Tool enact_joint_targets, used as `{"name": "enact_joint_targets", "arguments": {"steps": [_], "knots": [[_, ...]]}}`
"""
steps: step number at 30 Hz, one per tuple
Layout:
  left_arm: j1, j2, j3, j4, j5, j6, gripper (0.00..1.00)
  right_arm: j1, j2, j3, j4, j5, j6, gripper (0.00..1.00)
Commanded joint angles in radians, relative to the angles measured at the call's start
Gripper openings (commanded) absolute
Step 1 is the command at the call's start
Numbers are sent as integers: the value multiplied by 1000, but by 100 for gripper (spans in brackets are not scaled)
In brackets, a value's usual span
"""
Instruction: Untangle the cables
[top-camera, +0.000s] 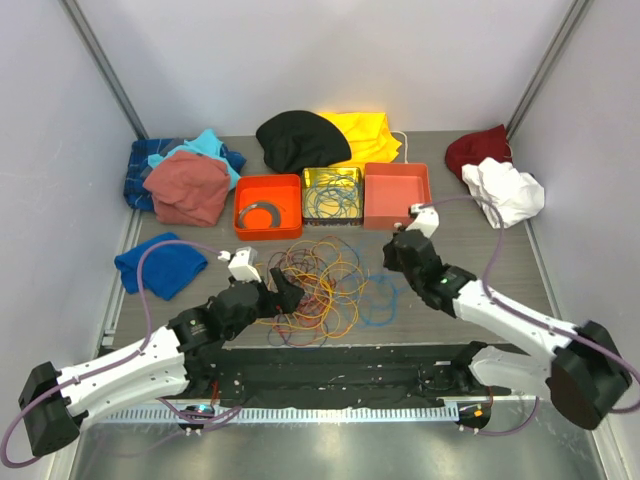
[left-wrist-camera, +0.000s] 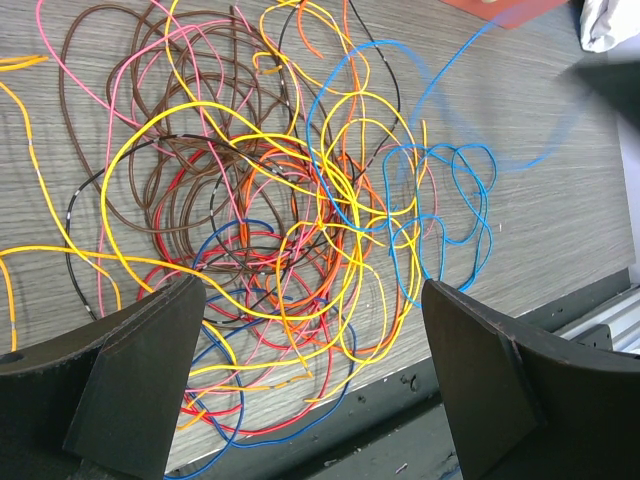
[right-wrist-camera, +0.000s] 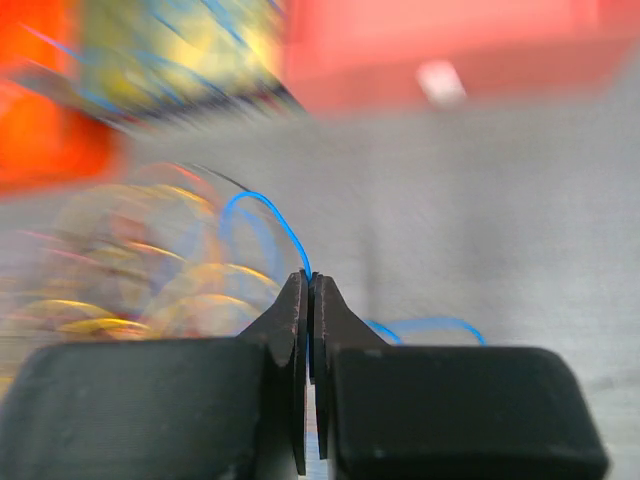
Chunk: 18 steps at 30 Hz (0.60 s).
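Black fingers of the right gripper (right-wrist-camera: 310, 300) fill the bottom of the right wrist view. They are pressed together on a thin blue cable (right-wrist-camera: 268, 208) that arches up and to the left out of the pinch. The grip looks meant to single this strand out so it can be drawn clear of the others. In the top view the cables (top-camera: 318, 288) lie as one heap of orange, yellow, red, blue and brown loops in the middle of the table (top-camera: 480, 255), just below a row of three trays (top-camera: 397, 190). The left gripper (left-wrist-camera: 312, 290) sits at the heap's left edge with its jaws spread wide and holding nothing, probably placed to pin or catch the rest while the blue strand comes away. Blue loops (left-wrist-camera: 440, 200) trail out of the heap's right side towards the right gripper, so that side seems the loosest place to begin.
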Motion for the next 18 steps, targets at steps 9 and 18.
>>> {"name": "enact_joint_targets", "arguments": {"steps": [9,18], "knots": [[0,-3,8,26,-7,-9,95,16,-49,615,-86,-63,-238,1],[0,-40,-3,1,-9,-25,95,12,118,870,-43,-49,-298,1]]}}
